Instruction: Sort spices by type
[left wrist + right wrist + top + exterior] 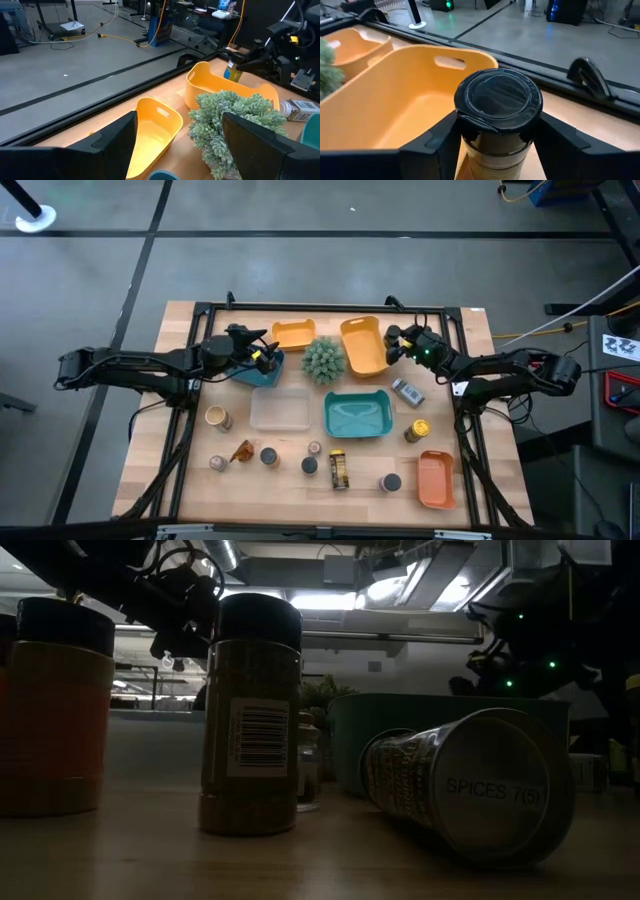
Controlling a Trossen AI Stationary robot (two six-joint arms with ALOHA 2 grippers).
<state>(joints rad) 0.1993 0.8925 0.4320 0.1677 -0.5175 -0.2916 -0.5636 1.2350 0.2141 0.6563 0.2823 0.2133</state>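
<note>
My right gripper (495,145) has a dark-capped jar (498,107) between its fingers (436,145), which stand close against both sides of the jar just under the cap; I cannot tell whether they are pinching it yet. The jar stands upright just beside the rim of the big orange tray (395,100) at the far edge of the table (190,470). From above, this gripper (398,345) sits at that tray's right side, with a jar on its side (407,391) nearby on the wood. My left gripper (262,355) hangs over the blue tray (262,372) with its fingers (115,137) spread and nothing between them, facing the smaller orange tray (155,127) and the green spiky plant (230,120). The remaining spices are scattered along the near half of the table, around the clear tray (280,410) and the teal tray (357,416).
</note>
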